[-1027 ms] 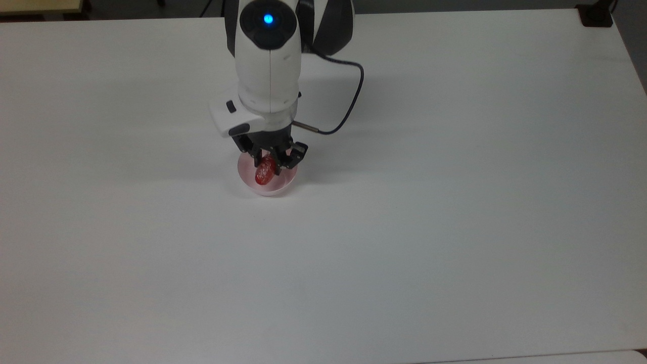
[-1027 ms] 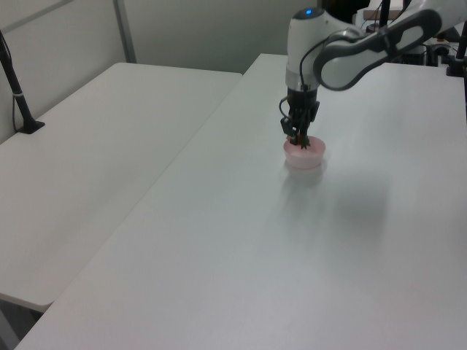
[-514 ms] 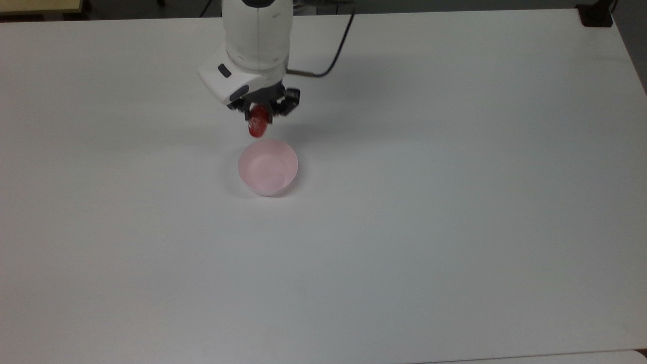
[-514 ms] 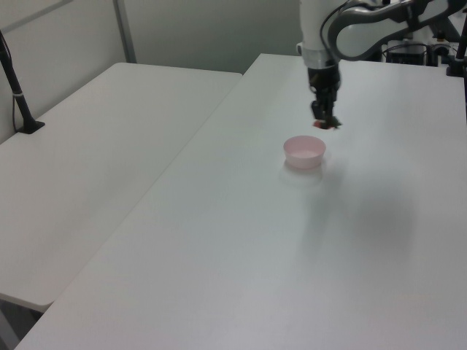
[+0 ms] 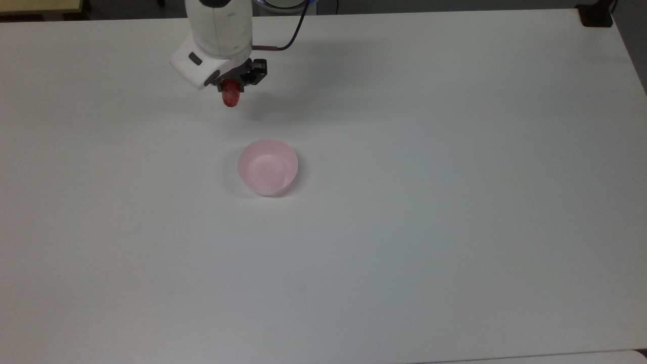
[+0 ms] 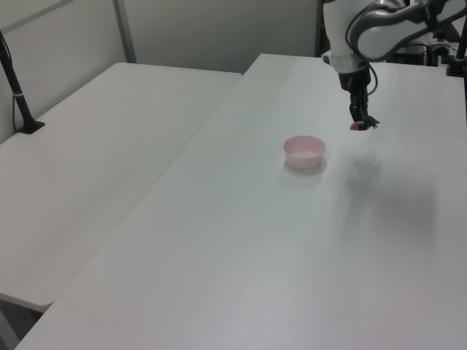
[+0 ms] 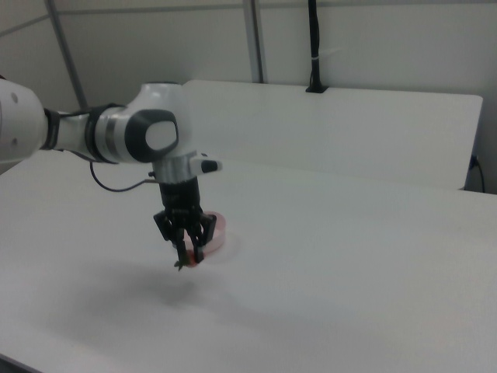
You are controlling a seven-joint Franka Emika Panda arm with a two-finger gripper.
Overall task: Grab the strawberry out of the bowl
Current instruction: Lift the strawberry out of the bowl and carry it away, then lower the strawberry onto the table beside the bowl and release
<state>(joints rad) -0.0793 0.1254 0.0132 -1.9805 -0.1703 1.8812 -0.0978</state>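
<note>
The end effector gripped the strawberry above the bench, apart from the bowl. The right view caught the strawberry hanging in front of the bowl; the left view showed bare bench all around the bowl.

Setting: robotics lab or test room. Evidence: broad plain white tabletop; second white table alongside; grey partition walls with metal posts; black clamp-mounted pole; white robot arm with trailing cable.
</note>
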